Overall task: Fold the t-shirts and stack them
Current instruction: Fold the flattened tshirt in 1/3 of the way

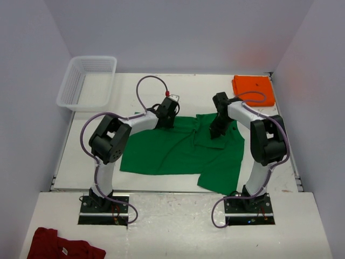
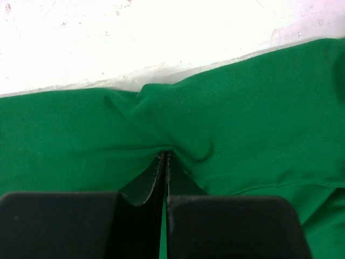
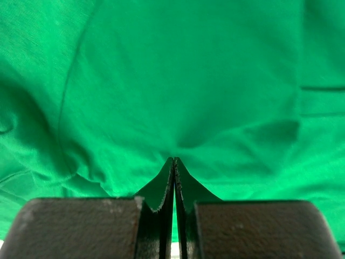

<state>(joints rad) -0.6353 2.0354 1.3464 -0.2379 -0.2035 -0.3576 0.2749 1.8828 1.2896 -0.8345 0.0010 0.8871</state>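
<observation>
Across the middle of the white table, a green t-shirt, spread mostly flat but rumpled, one part reaching toward the near edge on the right. At its far edge, on the left side, the left gripper, jaws pressed together on a small pinch of the green cloth. Seen from the left wrist, wrinkles running into the closed tips, bare table just beyond the hem. On the far right part of the shirt, the right gripper, jaws likewise closed but empty, just above the cloth. Seen from the right wrist, cloth fairly smooth beneath the tips and filling the whole view. At the far right corner of the table, well apart from the green one, a folded orange t-shirt. At the far left corner, a white plastic basket. Off the table, on the near left ledge beside the left arm's base, a dark red garment with a white tag.
</observation>
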